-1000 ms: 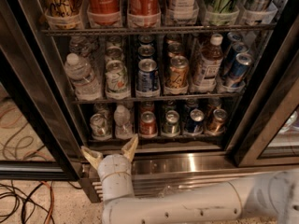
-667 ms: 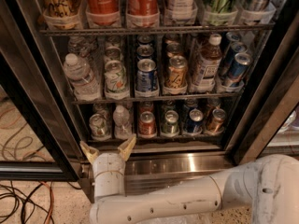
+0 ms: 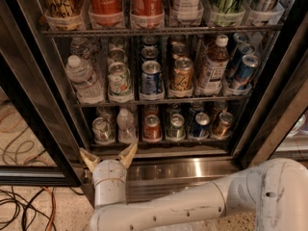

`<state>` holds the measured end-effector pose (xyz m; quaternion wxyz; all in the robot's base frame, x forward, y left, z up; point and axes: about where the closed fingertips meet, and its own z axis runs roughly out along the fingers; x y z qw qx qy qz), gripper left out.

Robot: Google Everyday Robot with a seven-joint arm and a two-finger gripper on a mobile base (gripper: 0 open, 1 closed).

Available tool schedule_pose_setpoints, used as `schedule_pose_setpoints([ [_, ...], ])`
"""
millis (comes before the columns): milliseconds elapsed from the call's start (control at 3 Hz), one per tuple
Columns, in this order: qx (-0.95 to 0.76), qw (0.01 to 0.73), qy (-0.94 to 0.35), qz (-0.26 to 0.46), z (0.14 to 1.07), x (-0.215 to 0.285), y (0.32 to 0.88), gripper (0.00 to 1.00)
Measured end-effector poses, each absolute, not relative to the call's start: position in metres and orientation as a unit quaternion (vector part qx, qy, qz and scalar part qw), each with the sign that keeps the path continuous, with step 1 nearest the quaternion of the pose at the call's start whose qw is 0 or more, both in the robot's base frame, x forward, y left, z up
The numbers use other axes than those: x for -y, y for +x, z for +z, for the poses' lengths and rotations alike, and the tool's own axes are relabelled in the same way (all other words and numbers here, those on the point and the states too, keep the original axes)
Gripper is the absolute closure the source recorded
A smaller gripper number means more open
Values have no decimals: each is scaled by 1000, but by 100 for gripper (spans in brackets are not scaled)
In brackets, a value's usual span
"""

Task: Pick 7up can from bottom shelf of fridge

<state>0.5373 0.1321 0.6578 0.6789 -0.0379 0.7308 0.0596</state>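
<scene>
The fridge (image 3: 29, 105) stands open in front of me, its steel base (image 3: 192, 170) below. On the bottom shelf (image 3: 163, 142), the 7up can (image 3: 101, 129) is at the far left, pale green and white, upright in a clear holder. Next to it to the right are a small bottle (image 3: 126, 124), a red can (image 3: 152, 128), a green can (image 3: 176, 126), a blue can (image 3: 200, 124) and a brown can (image 3: 222, 123). My gripper (image 3: 109, 157) is open, fingers pointing forward, just below the shelf's front edge, under the 7up can and the bottle. It holds nothing.
The middle rack holds a water bottle (image 3: 83, 78), several cans and a juice bottle (image 3: 214, 61). The top rack holds cola cans (image 3: 106, 1). Black door frames (image 3: 269, 105) flank the opening. Cables (image 3: 24, 196) lie on the floor at the left. My white arm (image 3: 216, 201) crosses the lower right.
My gripper has shifted slightly to the left below the bottom shelf. The arm's elbow has come further into view at the lower right. The cans have not moved.
</scene>
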Motion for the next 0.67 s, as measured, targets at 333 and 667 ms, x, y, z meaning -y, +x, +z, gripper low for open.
schedule_pose_setpoints([
  [333,-732,677,-20,77,642,-147,536,16],
  [667,-735,674,-10,74,625,-153,539,21],
])
